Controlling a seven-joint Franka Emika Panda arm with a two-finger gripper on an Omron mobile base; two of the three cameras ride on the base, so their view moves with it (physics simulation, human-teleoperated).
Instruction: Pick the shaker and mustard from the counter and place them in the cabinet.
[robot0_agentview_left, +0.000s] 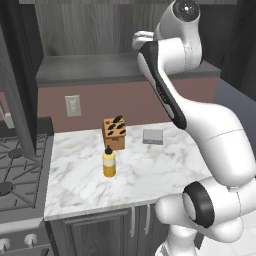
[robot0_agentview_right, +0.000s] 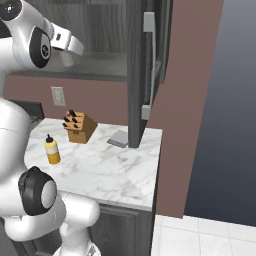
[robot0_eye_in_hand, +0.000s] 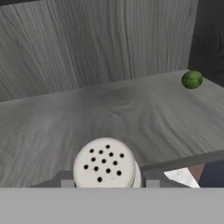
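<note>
Shaker (robot0_eye_in_hand: 105, 164) clamped between the closed jaws of gripper (robot0_eye_in_hand: 107, 183), perforated cap facing the hand camera, held just above the grey shelf board of cabinet (robot0_eye_in_hand: 131, 109). Small green ball (robot0_eye_in_hand: 192, 79) far back on that shelf, well apart. Mustard (robot0_agentview_left: 109, 161) upright below on counter (robot0_agentview_left: 150, 175), near knife block (robot0_agentview_left: 114, 133); flat grey block (robot0_agentview_left: 153, 136) beside.
</note>
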